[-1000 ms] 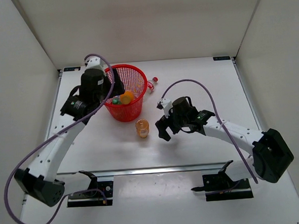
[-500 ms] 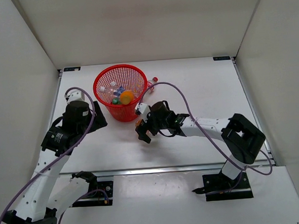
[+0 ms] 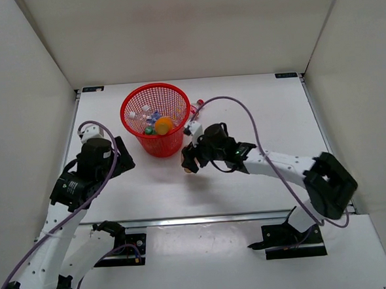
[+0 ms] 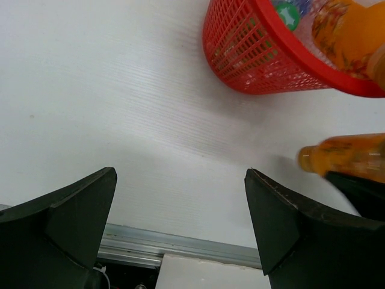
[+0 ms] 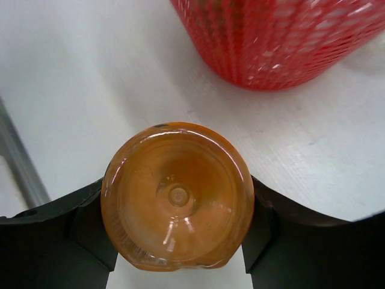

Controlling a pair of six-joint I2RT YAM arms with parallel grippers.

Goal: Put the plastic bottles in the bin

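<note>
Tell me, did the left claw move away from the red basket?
Yes. The left gripper hung over the bin a second ago; now it sits left of it, closer to the front of the table, jaws open.

Bin [image 3: 160,145]: stood on the desk [image 3: 263,120], left of middle, toward the back
In the bin: heaped bottles [image 3: 157,122]
Behind-right of the bin: lone bottle [image 3: 196,106] on the desk, just beside the bin
Front-right of the bin: stubby bottle [image 5: 177,195], between the right pincer [image 3: 189,163] fingers
Front-left of the bin: left pincer [image 3: 120,163], apart from it
</note>
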